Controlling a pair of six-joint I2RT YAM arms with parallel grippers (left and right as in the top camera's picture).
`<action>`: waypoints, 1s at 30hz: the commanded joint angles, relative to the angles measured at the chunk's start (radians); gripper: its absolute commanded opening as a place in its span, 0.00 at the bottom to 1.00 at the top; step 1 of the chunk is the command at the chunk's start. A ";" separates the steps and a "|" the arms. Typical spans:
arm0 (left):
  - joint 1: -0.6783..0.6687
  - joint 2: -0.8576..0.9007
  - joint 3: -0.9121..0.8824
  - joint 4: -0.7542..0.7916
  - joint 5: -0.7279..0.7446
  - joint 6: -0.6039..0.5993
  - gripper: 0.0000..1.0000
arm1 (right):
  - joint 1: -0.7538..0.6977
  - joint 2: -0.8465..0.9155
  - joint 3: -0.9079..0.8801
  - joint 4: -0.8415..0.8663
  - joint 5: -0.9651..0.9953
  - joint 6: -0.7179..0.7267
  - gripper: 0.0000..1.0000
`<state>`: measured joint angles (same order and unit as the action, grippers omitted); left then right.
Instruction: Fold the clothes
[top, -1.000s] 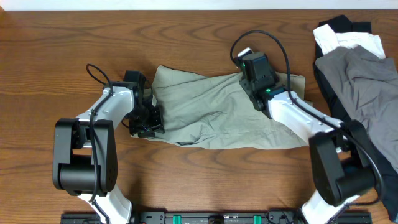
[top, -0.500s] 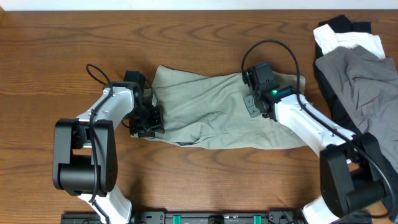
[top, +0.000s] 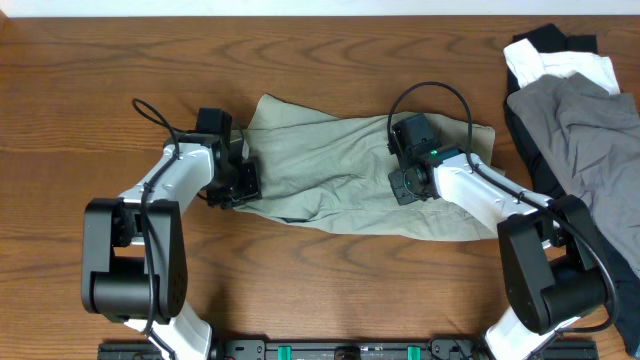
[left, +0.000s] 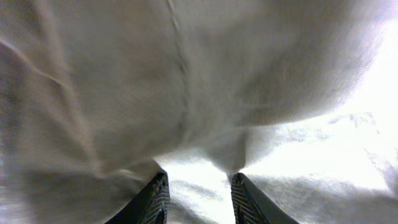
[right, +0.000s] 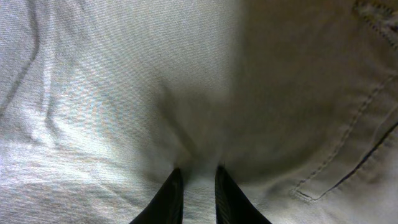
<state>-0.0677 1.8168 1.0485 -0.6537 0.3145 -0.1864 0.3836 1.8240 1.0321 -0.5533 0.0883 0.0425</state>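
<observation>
The light khaki-green shorts (top: 330, 180) lie spread across the middle of the wooden table. My left gripper (top: 238, 185) is at their left edge, its fingers part open at a thick fold of the cloth. In the left wrist view (left: 199, 186) the fabric (left: 186, 74) lies beyond the fingers. My right gripper (top: 408, 185) is down on the shorts' right-middle part. In the right wrist view (right: 199, 180) its fingers pinch a ridge of fabric (right: 93, 93), with a stitched pocket corner (right: 311, 186) to the right.
A pile of other garments lies at the right edge: a slate-grey one (top: 580, 130) over a white one (top: 560, 65) and a black one (top: 550, 40). Bare wood table (top: 120, 60) lies to the left and front.
My right gripper has moved from the shorts' top edge down onto their middle. My left gripper has shifted slightly up, and the shorts' left edge has moved with it.
</observation>
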 joint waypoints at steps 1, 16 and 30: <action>0.006 -0.051 -0.014 -0.003 -0.035 -0.010 0.36 | -0.006 0.029 -0.015 -0.010 -0.021 0.017 0.17; 0.005 -0.174 -0.018 -0.008 -0.098 -0.044 0.36 | -0.006 0.029 -0.015 -0.008 -0.017 0.016 0.17; 0.005 -0.169 -0.034 0.095 -0.171 -0.044 0.33 | -0.006 0.029 -0.015 -0.013 -0.018 0.016 0.17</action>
<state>-0.0669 1.6402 1.0245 -0.5701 0.1669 -0.2203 0.3836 1.8244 1.0321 -0.5533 0.0860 0.0452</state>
